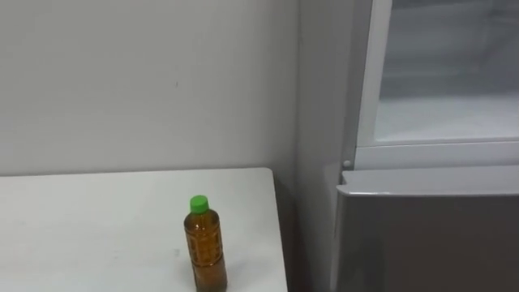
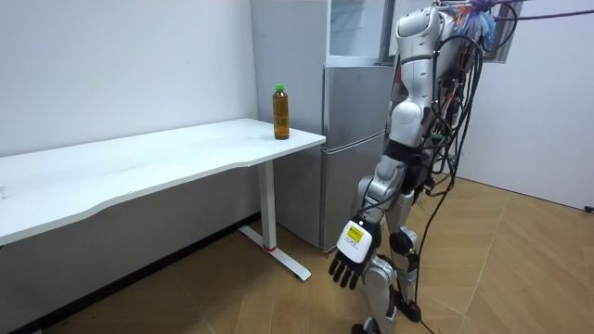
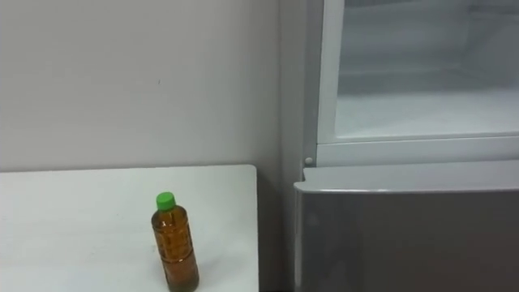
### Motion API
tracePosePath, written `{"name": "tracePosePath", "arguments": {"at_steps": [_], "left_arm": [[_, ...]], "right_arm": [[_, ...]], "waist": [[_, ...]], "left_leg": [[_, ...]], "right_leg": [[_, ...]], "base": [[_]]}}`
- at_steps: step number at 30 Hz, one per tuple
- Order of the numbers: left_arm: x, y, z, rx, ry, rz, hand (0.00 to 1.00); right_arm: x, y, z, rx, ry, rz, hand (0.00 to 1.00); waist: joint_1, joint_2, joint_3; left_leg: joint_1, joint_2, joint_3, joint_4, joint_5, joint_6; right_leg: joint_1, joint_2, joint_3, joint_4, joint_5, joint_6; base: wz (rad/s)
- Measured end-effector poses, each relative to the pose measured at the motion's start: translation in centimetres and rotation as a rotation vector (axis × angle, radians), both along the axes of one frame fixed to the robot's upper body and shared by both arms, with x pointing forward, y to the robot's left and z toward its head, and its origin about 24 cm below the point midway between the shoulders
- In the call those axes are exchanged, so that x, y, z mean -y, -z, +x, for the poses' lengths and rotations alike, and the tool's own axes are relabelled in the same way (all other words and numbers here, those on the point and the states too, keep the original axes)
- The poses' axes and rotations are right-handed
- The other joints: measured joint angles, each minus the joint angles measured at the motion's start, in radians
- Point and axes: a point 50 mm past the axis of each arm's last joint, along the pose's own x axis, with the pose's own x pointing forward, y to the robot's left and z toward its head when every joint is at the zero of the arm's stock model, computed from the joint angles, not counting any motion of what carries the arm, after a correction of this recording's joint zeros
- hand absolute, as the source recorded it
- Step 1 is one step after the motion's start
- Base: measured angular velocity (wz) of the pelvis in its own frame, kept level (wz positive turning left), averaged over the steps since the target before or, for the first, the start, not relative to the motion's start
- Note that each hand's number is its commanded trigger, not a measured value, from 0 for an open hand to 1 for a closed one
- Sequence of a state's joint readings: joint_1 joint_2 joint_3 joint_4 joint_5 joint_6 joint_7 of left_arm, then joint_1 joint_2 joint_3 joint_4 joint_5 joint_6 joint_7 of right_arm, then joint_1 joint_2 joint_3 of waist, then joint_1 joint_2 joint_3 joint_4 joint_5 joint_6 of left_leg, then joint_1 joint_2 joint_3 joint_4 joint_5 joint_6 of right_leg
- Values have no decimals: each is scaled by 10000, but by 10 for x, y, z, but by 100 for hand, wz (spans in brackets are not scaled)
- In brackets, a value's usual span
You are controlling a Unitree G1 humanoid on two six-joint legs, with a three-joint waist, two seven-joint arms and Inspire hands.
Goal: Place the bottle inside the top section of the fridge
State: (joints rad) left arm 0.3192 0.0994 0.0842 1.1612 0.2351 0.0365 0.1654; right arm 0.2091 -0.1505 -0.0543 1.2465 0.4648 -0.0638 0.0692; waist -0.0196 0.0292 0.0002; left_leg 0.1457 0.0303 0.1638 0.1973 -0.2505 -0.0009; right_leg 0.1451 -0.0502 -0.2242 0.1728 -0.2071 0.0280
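A brown bottle (image 1: 205,246) (image 3: 174,245) with a green cap stands upright near the right end of the white table (image 1: 89,227). In the room view the bottle (image 2: 280,112) is at the table's far corner, beside the fridge. The fridge's upper compartment (image 1: 450,105) (image 3: 422,105) stands open to the right of the table, and its white shelf looks bare. I stand in front of the fridge, a step away from the table. My left hand (image 2: 351,260) hangs at my side with relaxed fingers, holding nothing.
The grey lower fridge door (image 1: 430,235) (image 2: 353,139) is closed below the open compartment. A narrow gap separates the table's edge from the fridge side. A plain wall (image 1: 146,81) runs behind the table. Wooden floor (image 2: 520,269) lies around me.
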Motion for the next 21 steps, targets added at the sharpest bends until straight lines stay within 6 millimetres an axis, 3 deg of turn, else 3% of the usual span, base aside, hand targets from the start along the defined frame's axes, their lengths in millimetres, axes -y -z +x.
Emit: {"name": "tracePosePath", "arguments": {"at_steps": [15, 21], "left_arm": [[1, 1, 14, 293, 301, -40, 0], [0, 1, 14, 381, 178, -46, 0]], "right_arm": [[-1, 0, 5, 175, -392, 283, 0], [-2, 0, 10, 486, -626, 608, 0]], "waist": [[-7, -95, 1], [44, -253, 14]], "left_leg": [[-141, -35, -18, 78, 0, 1], [-165, -49, -20, 96, 0, 0]], "right_leg": [[-147, -54, -89, 155, -80, 5], [-261, -116, -151, 262, -186, -13]], "base": [[1], [0]]}}
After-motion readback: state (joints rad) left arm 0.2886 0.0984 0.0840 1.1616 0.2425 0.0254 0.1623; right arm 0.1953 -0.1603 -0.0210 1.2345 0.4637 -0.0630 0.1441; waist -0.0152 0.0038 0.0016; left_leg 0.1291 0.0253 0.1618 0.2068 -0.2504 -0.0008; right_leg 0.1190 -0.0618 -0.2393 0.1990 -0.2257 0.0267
